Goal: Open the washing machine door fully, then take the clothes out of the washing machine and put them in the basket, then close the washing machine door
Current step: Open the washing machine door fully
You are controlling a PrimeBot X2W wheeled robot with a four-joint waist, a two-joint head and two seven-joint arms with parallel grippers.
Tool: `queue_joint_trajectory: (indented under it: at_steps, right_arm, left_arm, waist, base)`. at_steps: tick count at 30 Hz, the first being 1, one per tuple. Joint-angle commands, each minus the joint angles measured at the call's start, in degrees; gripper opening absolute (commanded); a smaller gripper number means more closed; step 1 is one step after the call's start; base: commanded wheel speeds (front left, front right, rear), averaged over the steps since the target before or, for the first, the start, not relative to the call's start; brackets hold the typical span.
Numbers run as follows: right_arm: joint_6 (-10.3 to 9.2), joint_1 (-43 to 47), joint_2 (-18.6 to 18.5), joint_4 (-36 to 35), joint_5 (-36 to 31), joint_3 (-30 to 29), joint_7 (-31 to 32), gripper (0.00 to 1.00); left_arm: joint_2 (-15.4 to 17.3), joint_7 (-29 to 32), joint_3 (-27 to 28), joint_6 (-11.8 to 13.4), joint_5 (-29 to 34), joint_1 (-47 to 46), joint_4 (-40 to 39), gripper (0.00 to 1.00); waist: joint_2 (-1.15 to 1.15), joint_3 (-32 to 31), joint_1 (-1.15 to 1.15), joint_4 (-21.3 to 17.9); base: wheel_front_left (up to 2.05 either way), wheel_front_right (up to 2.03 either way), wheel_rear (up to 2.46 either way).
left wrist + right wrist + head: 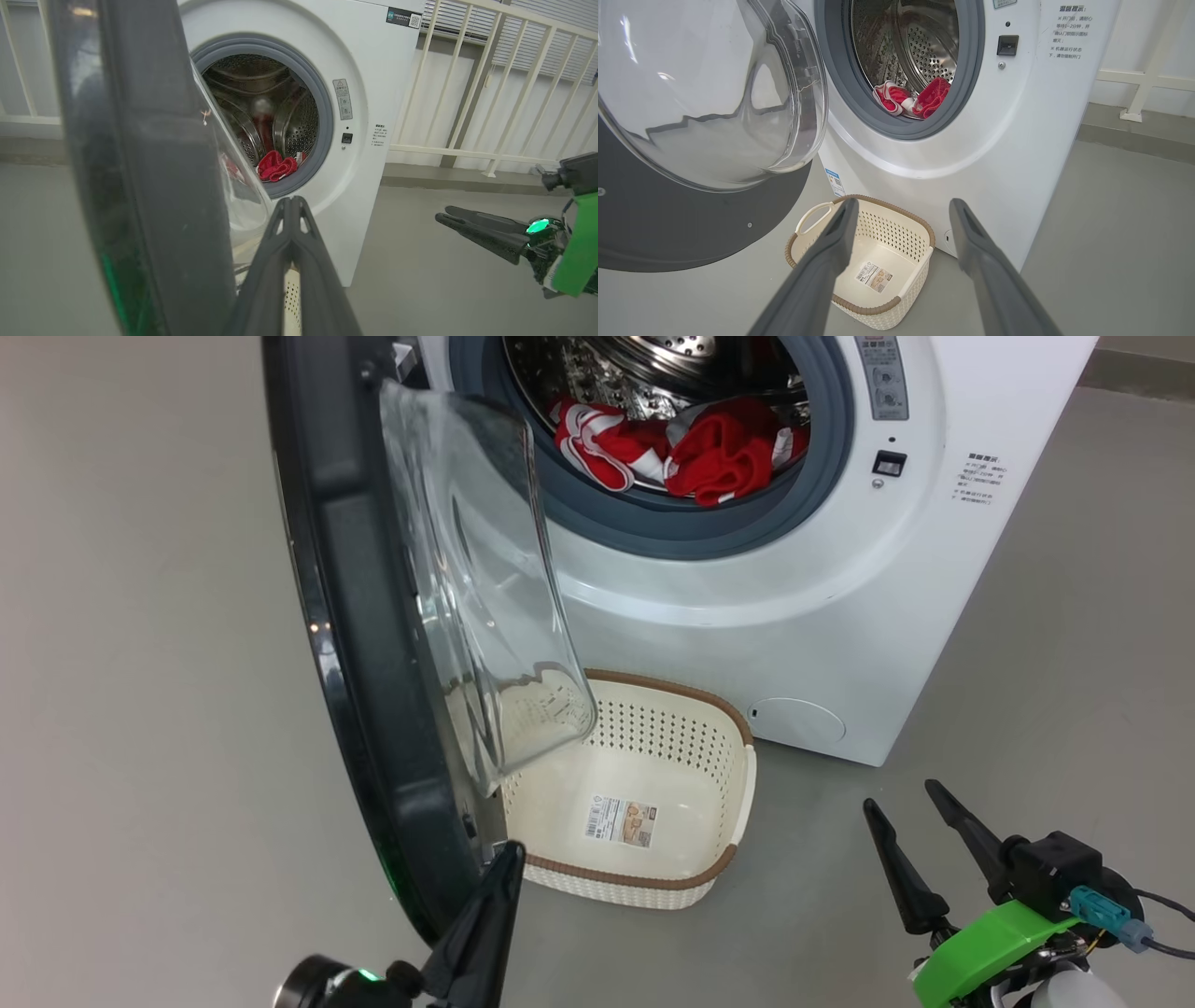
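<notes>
Left pincer [509, 859]: shut tight, fingers pressed together with nothing between them. The tip is up at the lower inner edge of the washing machine door [373, 616]; touching or just shy, can't call it.
Right pincer [901, 795]: jaws spread wide, holding nothing, hovering over the floor [1027, 709].
Washing machine door: swung open, at 11 o'clock from the left pincer in the head view. Its glass bowl [485, 597] bulges toward the washing machine [794, 616] and hangs over the far-left corner of the basket [653, 882].
Basket: on the floor, just beside the left pincer at 2 o'clock and at 10 o'clock from the right pincer. It's tucked against the machine's front, below the drum mouth, with a paper label [621, 821] on its bottom.
Washing machine: at 12 o'clock from the right pincer, with the clothes [719, 453] inside.
Clothes: red with white trim, heaped on the drum's front lip against the grey seal [653, 527]. They're at 1 o'clock from the left pincer and 11 o'clock from the right pincer, well apart from both.
</notes>
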Motion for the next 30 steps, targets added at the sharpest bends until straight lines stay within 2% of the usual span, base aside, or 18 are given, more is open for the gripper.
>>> queue_joint_trajectory:
  at_steps: [1, 8, 18, 23, 30]
  right_arm:
    - [0.09, -0.88, -0.43, -1.19, -0.04, 1.44, -0.69, 1.0]
    - [0.09, -0.78, -0.22, -1.42, 0.06, 1.48, -0.69, 1.0]
    - [0.09, -0.54, -0.13, -1.56, -0.06, 1.16, -0.69, 1.0]
    - [0.09, -0.54, -0.05, -1.38, -0.02, 1.54, -0.69, 1.0]
    - [0.09, -0.52, 0.06, -1.17, 0.14, 2.23, -0.69, 1.0]
  left_arm:
    - [0.17, -0.31, 1.61, -0.17, -0.41, -1.2, -0.46, 0.0]
    - [0.17, -0.31, 3.7, 0.72, -3.34, -2.6, 5.97, 0.0]
    - [0.17, -0.31, 8.35, 3.08, -4.59, -3.04, 6.5, 0.0]
    - [0.17, -0.31, 12.4, 4.14, -4.33, -2.31, 6.58, 0.0]
    - [0.17, -0.31, 19.01, 4.23, -3.92, -2.35, 7.82, 0.0]
  waist:
    - [0.0, -0.03, 0.0, -0.05]
    - [0.0, 0.02, 0.0, -0.35]
    - [0.0, 0.49, 0.0, 0.35]
    - [0.0, 0.45, 0.0, 0.78]
    - [0.0, 0.83, 0.0, 1.57]
  base:
    - [0.0, 0.0, 0.0]
    - [0.0, 0.0, 0.0]
    - [0.0, 0.0, 0.0]
    - [0.0, 0.0, 0.0]
    - [0.0, 0.0, 0.0]
